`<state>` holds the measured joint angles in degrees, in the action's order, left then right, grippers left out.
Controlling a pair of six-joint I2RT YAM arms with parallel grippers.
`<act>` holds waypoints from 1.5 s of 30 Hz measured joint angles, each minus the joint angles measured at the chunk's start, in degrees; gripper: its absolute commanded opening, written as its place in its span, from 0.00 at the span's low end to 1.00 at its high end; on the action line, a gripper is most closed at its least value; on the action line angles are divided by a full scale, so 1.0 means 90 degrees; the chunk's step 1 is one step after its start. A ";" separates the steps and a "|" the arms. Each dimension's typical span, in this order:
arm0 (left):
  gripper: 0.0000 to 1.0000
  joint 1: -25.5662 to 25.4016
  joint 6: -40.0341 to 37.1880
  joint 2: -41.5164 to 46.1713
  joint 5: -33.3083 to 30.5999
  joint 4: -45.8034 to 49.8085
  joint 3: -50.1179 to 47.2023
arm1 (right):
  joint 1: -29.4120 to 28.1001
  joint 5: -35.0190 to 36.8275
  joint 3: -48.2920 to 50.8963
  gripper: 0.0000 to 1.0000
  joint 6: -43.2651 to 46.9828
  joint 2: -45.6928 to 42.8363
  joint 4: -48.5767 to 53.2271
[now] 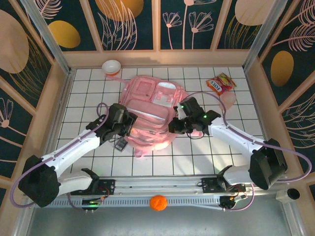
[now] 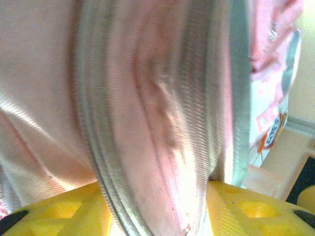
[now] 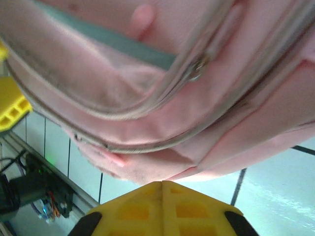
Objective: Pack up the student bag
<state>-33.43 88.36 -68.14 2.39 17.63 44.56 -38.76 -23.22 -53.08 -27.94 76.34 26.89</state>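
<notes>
The student bag [image 1: 150, 113], a big soft pink backpack with zipped front pockets, lies flat in the middle of the white tiled table. My left gripper [image 1: 129, 129] is at its near-left edge. In the left wrist view its yellow fingers [image 2: 59, 214] stand apart with a fold of pink fabric and a zip line [image 2: 147, 147] between them. My right gripper [image 1: 177, 126] is at the bag's near-right edge. Its yellow fingertips [image 3: 162, 186] are pressed together just below the bag's lower seam [image 3: 147, 162], with nothing between them.
A pink-and-white bowl [image 1: 111, 67] stands at the back left. A red and yellow snack packet [image 1: 220, 83] and a pale pink item [image 1: 228, 100] lie at the back right. An orange ball [image 1: 158, 202] rests on the front rail. Wooden walls enclose the table.
</notes>
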 measured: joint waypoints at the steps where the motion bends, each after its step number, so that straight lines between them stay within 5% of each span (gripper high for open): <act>1: 0.56 0.0000 -0.0206 0.0000 -0.0002 0.0029 0.0083 | -0.0100 -0.0010 0.0000 0.23 0.0015 0.0000 -0.0010; 5: 0.60 0.0000 -0.1411 0.0095 -0.0029 -0.0032 0.0231 | -0.0187 -0.0063 0.0034 0.35 -0.0100 0.0000 -0.0182; 10: 0.61 0.0000 -0.3466 0.0432 -0.0073 -0.0478 0.0231 | 0.0000 -0.0129 0.0308 0.36 -0.0627 -0.0024 -0.0869; 18: 0.64 0.0002 -0.8143 0.0566 0.0415 -0.1180 0.0483 | 0.0007 -0.0141 0.0646 0.36 -0.1129 -0.0466 -0.1610; 23: 0.66 0.0000 -1.1424 0.0321 0.0964 -0.0743 0.0556 | 0.0036 -0.0049 0.0933 0.36 -0.1260 -0.0947 -0.1877; 28: 0.66 0.0002 -1.3767 -0.0685 0.1200 0.0012 0.1020 | 0.0078 0.0024 0.1110 0.36 -0.1294 -0.1260 -0.1972; 35: 0.70 0.0002 -1.5433 -0.1780 0.1591 0.0294 0.1564 | 0.0083 0.0119 0.1270 0.36 -0.1294 -0.1467 -0.1991; 45: 0.75 0.0002 -1.6565 -0.2365 0.1644 0.0753 0.1933 | 0.0085 0.0219 0.1333 0.36 -0.1294 -0.1579 -0.1994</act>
<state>-33.41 -60.73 -89.43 17.19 24.40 61.95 -38.00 -21.26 -41.08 -39.59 62.13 8.95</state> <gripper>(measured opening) 0.747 0.361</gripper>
